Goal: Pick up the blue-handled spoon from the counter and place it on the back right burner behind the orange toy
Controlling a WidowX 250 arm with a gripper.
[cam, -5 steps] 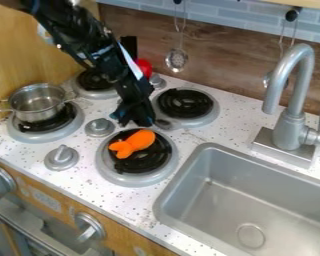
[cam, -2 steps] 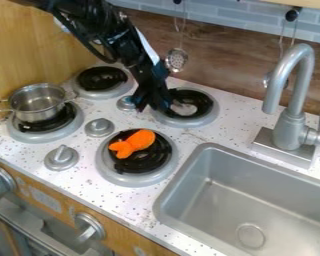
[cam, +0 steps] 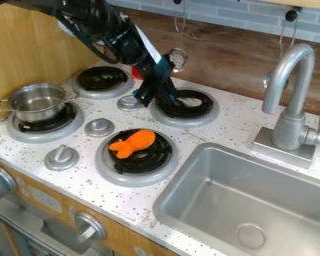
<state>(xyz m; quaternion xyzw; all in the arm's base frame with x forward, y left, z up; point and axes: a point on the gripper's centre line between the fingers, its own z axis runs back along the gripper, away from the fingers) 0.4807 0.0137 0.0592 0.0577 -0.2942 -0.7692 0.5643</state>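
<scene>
Pot (cam: pixel 37 106) sits left of and behind the orange toy (cam: pixel 132 144), probably steadied by the burner (cam: pixel 36 136) below. The toy rests on its own black coil (cam: pixel 141 162), which bears it. Behind the toy hangs the gripper (cam: pixel 158 100), whether apart or together I cannot tell. Just beside it, a shiny piece (cam: pixel 191 102) is at the back-right burner (cam: pixel 209 114), its hold unclear. Right of the toy is the sink (cam: pixel 164 205).
</scene>
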